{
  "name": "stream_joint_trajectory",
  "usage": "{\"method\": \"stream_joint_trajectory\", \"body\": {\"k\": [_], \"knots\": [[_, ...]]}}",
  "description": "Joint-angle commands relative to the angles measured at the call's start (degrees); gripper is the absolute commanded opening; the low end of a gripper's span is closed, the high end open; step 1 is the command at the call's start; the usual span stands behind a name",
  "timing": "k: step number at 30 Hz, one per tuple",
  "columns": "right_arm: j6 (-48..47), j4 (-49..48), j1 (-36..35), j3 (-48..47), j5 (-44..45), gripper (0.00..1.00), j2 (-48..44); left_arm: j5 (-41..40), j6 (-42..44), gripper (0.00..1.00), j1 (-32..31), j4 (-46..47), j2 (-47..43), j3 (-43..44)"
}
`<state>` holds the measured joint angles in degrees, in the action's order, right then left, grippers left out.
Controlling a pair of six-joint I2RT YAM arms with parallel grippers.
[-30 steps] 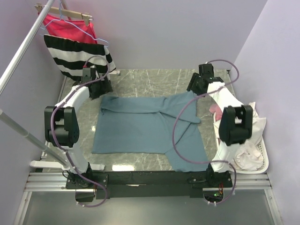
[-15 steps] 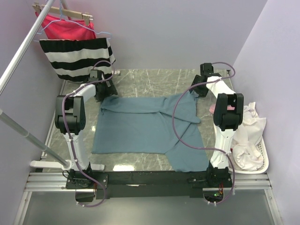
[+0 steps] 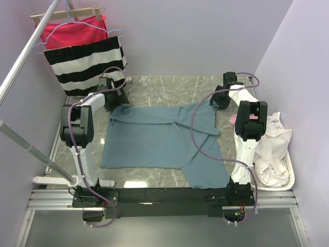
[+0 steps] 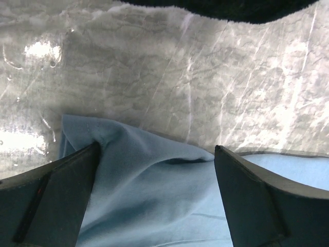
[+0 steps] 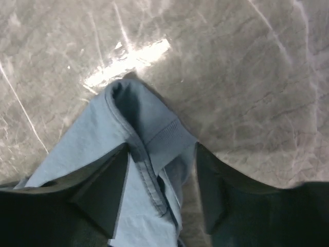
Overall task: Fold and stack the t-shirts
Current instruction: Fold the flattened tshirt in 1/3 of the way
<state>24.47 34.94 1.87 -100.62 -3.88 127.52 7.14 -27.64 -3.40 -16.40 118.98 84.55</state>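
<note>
Here, item by item:

- The slate-blue t-shirt (image 3: 154, 136) lies spread on the bench (image 3: 164, 85), covering its middle. One part runs toward the bench's near right corner.
- The cloth is not flat everywhere: folds cross it on the bench's right half, and the far left corner is rumpled.
- My left pincer (image 3: 114, 100) is low at the bench's far left, over that rumpled corner.
- In my left wrist view that pincer (image 4: 157, 154) is spread wide. One finger (image 4: 56, 195) shows at each side, with the blue corner in the gap and bare marble past it.
- My right pincer (image 3: 216, 100) is low at the bench's far right, where the cloth rises in a peak.
- In my right wrist view this pincer (image 5: 160, 149) stands at a middling gap, astride a raised fold with a stitched hem. The cloth fills the space between the fingers (image 5: 103, 190); I cannot tell whether they press it.
- A striped garment (image 3: 85, 62) and a red garment (image 3: 72, 31) hang beyond the bench's far left corner.
- A basket (image 3: 290, 175) of white cloth sits off the bench's right edge.
</note>
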Motion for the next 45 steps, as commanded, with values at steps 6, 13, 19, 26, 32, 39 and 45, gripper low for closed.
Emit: {"method": "stream_joint_trajectory", "body": {"k": [6,13,19,26,32,39,45], "knots": [[1.37,-1.71,3.49,-1.42,-6.31,0.0,4.57,-2.47,1.18,0.16,1.28,-3.81,4.95,0.08],[0.32,-2.16,4.98,-4.48,-3.42,0.0,3.17,-6.96,1.53,0.01,5.33,-5.74,4.6,0.7],[-0.39,-0.31,5.69,-10.38,-1.22,0.0,4.75,-11.96,0.74,0.01,8.49,-6.1,1.7,-0.09],[-0.82,0.74,5.69,-15.04,-1.48,0.0,7.39,-13.28,0.04,0.01,9.64,-6.18,1.69,1.14],[-2.49,-5.31,5.69,-10.31,-5.61,0.52,2.92,-13.29,-0.22,0.65,9.55,-3.55,-0.32,0.18],[-3.11,-11.56,5.43,0.06,-7.8,0.61,-9.04,-15.05,-0.75,0.99,8.59,-2.49,-6.91,-2.37],[-3.29,-9.72,1.92,4.37,-11.58,0.62,-13.26,-15.49,-1.1,1.0,5.34,-2.32,-11.57,-4.48]]}}
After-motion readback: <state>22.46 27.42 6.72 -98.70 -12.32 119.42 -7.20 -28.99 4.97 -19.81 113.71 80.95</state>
